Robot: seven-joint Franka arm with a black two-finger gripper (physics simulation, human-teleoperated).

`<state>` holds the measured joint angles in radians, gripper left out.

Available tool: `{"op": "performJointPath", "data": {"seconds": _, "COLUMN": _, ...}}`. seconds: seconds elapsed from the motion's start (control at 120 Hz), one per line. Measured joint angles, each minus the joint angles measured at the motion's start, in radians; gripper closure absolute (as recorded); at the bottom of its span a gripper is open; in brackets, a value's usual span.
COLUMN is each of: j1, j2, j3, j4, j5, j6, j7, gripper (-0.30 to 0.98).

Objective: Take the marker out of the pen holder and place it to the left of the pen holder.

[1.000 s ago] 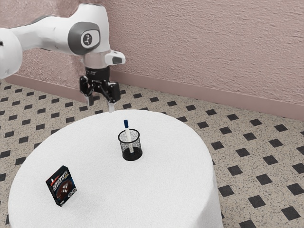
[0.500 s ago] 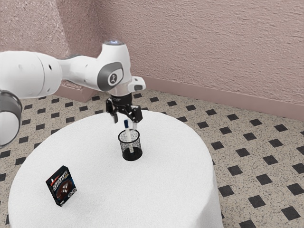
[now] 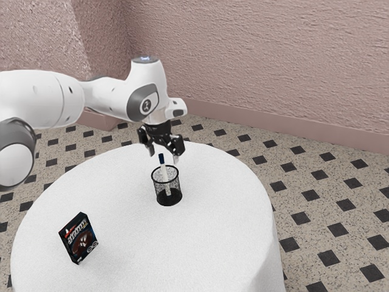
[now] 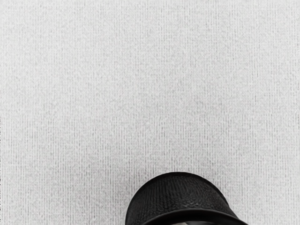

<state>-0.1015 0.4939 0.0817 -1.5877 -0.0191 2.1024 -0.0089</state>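
In the exterior view my gripper (image 3: 163, 157) points down over the pen holder, its two fingers apart on either side of the marker's dark blue cap. The marker (image 3: 164, 171), white with that blue cap, leans inside the black mesh pen holder (image 3: 169, 196), its upper end sticking out above the rim. I cannot tell whether either finger touches the cap. In the wrist view the pen holder (image 4: 180, 197) is just under my hand, partly cut off at the lower edge.
A dark box (image 3: 79, 238) with a printed front stands on the round white table (image 3: 200, 249), toward the exterior view's lower left. The table's far edge lies close behind the gripper.
From beyond the table's far edge, my gripper has come toward the exterior view's right and down to the marker's top. Over the last half second it has shifted only slightly. Marker and holder have not moved.
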Motion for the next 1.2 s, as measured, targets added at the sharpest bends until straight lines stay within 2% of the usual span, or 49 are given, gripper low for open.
{"op": "performJointPath", "data": {"seconds": 0.25, "j1": 0.005, "j2": -0.014, "j3": 0.001, "j4": -0.009, "j5": -0.005, "j6": 0.008, "j7": 0.014, "gripper": 0.38}}
{"op": "performJointPath", "data": {"seconds": 0.567, "j1": 0.008, "j2": -0.026, "j3": 0.001, "j4": -0.033, "j5": -0.006, "j6": 0.011, "j7": 0.026, "gripper": 0.61}}
{"op": "performJointPath", "data": {"seconds": 0.808, "j1": 0.001, "j2": -0.046, "j3": 0.001, "j4": -0.055, "j5": -0.002, "j6": 0.012, "j7": 0.024, "gripper": 0.68}}
{"op": "performJointPath", "data": {"seconds": 1.083, "j1": -0.035, "j2": -0.208, "j3": 0.008, "j4": -0.078, "j5": 0.011, "j6": 0.011, "j7": 0.014, "gripper": 0.71}}
{"op": "performJointPath", "data": {"seconds": 1.2, "j1": 0.012, "j2": -0.246, "j3": 0.009, "j4": -0.068, "j5": 0.017, "j6": 0.01, "j7": 0.012, "gripper": 0.71}}
